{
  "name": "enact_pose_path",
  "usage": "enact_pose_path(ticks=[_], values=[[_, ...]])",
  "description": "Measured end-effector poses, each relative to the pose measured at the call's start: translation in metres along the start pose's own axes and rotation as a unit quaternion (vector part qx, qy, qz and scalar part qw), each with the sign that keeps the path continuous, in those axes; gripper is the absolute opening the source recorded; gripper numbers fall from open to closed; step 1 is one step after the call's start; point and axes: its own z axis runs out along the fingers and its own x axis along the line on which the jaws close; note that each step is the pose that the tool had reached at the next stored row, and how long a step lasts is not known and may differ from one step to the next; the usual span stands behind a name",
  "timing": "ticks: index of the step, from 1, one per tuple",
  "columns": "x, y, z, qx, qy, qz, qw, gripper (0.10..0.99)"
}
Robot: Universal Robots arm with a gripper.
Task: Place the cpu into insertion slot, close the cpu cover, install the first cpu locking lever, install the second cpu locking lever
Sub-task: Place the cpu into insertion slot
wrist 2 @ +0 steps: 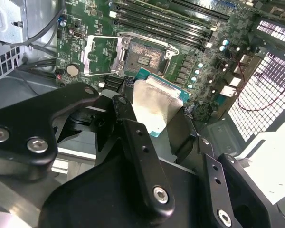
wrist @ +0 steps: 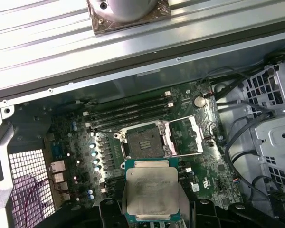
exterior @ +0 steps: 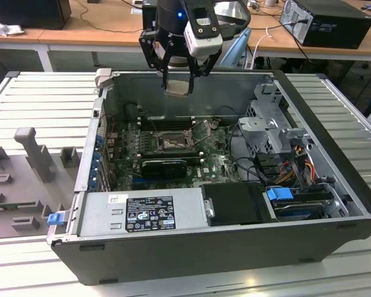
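End effector (exterior: pixel 178 83): fingers clamped on the cpu (wrist: pixel 152 190), one finger on each of two opposite edges. The silvery lid faces the first wrist camera, with the green edge of the chip showing round it.

Cpu position: held in the air above the open case (exterior: pixel 173 247), up near the level of its top rim and well above the motherboard (exterior: pixel 216 164). It touches nothing but the fingers.

Slot (wrist: pixel 142 142): bare, its dark centre exposed. In both wrist views it sits just beyond the held chip, with the long black memory slots (wrist: pixel 128 111) beside it on the far side.

Cover (wrist: pixel 196 134): swung open and lying beside the slot, with green board showing through its square cut-out. It is not over the socket.

Levers: thin wire shapes near the socket in the exterior view are probably the released levers, but they are too fine to place.

Case lies on its side on the ribbed grey bench (exterior: pixel 37 111), with the power supply (exterior: pixel 142 213) along the near edge.
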Motion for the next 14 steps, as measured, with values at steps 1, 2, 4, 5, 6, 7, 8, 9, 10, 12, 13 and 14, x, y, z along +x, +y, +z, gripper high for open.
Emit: enact_pose_path(ticks=[1, 2, 4, 5, 6, 7, 8, 9, 10, 12, 13, 14], values=[[0.0000, 0.0000, 0.0000, 0.0000, -0.0001, 0.001, 1.0000, 0.525], [0.0000, 0.0000, 0.0000, -0.0001, -0.0004, 0.004, 1.0000, 0.525], [0.0000, 0.0000, 0.0000, -0.0001, -0.0008, 0.009, 1.0000, 0.525], [0.0000, 0.0000, 0.0001, -0.0001, -0.0010, 0.011, 0.9999, 0.525], [0.0000, 0.0000, 0.0001, -0.0002, -0.0013, 0.014, 0.9999, 0.525], [0.0000, 0.0000, 0.0001, -0.0002, -0.0014, 0.015, 0.9999, 0.525], [0.0000, 0.0000, 0.0002, -0.0003, -0.0015, 0.016, 0.9999, 0.525], [0.0000, 0.0000, 0.0002, -0.0003, -0.0016, 0.018, 0.9998, 0.525], [0.0000, 0.0000, 0.0003, -0.0003, -0.0017, 0.019, 0.9998, 0.525], [0.0000, 0.0000, 0.0004, -0.0004, -0.0019, 0.021, 0.9998, 0.525], [0.0000, 0.0000, 0.0004, -0.0004, -0.0019, 0.022, 0.9998, 0.525], [0.0000, -0.0001, 0.0004, -0.0004, -0.0020, 0.023, 0.9997, 0.525]])
